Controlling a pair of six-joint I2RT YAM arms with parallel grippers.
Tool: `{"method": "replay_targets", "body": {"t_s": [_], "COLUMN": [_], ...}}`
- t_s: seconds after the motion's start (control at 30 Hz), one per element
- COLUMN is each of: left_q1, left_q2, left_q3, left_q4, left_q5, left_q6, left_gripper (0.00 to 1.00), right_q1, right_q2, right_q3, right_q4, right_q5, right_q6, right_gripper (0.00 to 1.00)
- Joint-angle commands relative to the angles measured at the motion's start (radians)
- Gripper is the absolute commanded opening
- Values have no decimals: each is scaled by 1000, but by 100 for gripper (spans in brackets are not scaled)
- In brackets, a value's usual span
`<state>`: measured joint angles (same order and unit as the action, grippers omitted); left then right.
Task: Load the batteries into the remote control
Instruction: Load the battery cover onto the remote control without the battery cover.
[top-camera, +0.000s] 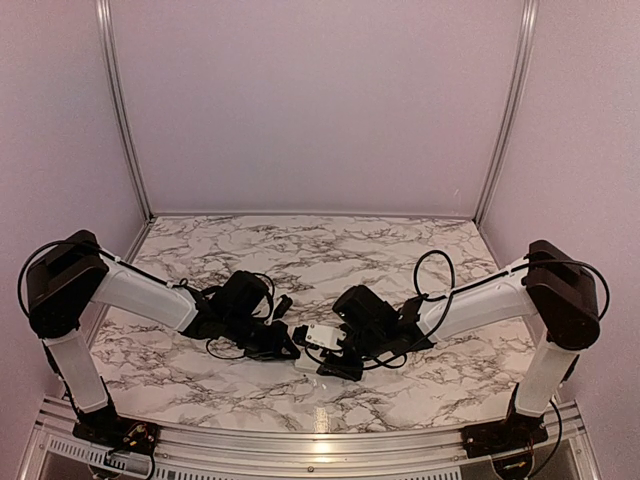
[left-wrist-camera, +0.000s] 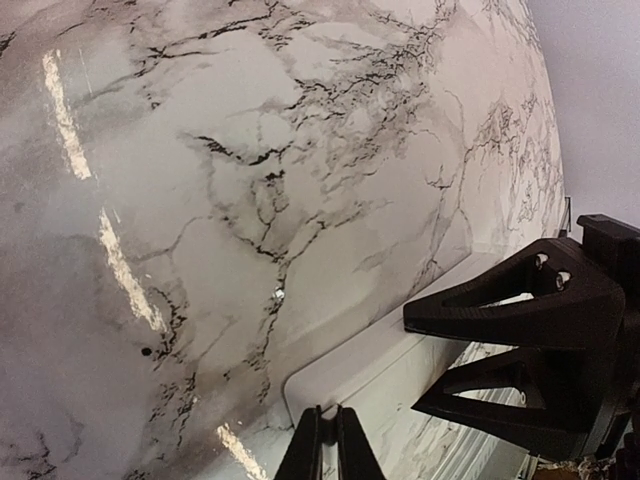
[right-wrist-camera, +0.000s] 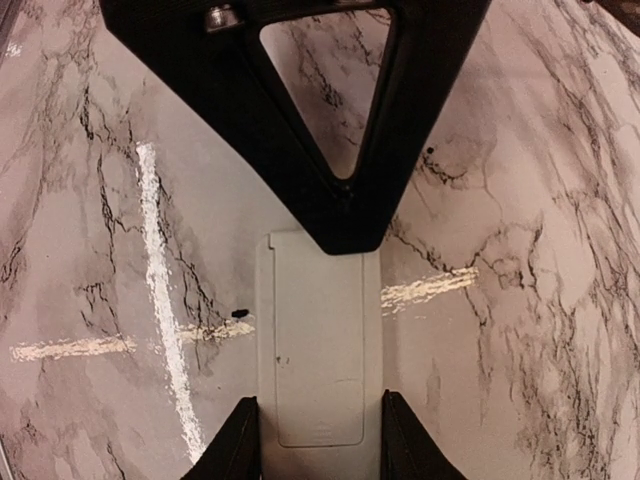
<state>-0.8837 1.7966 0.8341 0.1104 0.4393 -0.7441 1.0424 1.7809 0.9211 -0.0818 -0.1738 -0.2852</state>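
The remote control (right-wrist-camera: 320, 330) lies back side up on the marble table, its closed battery cover showing. My right gripper (right-wrist-camera: 318, 445) is shut on it, one finger against each long side. My left gripper (left-wrist-camera: 327, 445) has its fingers almost together, tips resting on the remote's far end (left-wrist-camera: 385, 350). The same gripper shows in the right wrist view as a black triangle (right-wrist-camera: 345, 225) over that end. In the top view both grippers (top-camera: 290, 348) (top-camera: 338, 366) meet at the remote (top-camera: 305, 363) near the table's front middle. No batteries are in view.
A small white piece with a dark mark (top-camera: 322, 335) sits on top of the right gripper. Small dark specks (right-wrist-camera: 240, 313) (left-wrist-camera: 146, 351) mark the tabletop beside the remote. Pale walls with metal posts (top-camera: 120, 110) close in the back and sides.
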Motion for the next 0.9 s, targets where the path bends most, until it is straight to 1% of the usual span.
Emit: {"method": "replay_targets", "body": {"t_s": [0.0, 0.1, 0.2, 0.37, 0.6, 0.73, 0.87], "left_q1": [-23, -10, -3, 5, -16, -43, -50], "left_q2": [46, 28, 18, 10, 20, 48, 86], "left_q3": [-22, -17, -15, -19, -3, 6, -8], "left_q4": [-88, -106, -109, -139, -159, -140, -78], "left_q5": [-69, -79, -85, -86, -51, -17, 19], "left_q6": [19, 29, 35, 48, 103, 89, 51], "left_gripper": [7, 12, 19, 21, 9, 1, 0], "right_q1": [8, 7, 7, 7, 7, 7, 7], "right_q2": [15, 18, 16, 23, 47, 55, 55], "right_q3": [-18, -20, -25, -24, -12, -8, -11], "right_q4": [7, 3, 2, 3, 1, 3, 14], "right_q5": [-16, -16, -15, -20, -31, -36, -37], "right_q6": [-11, -14, -17, -21, -17, -20, -20], "right_gripper": [18, 17, 17, 16, 13, 10, 8]}}
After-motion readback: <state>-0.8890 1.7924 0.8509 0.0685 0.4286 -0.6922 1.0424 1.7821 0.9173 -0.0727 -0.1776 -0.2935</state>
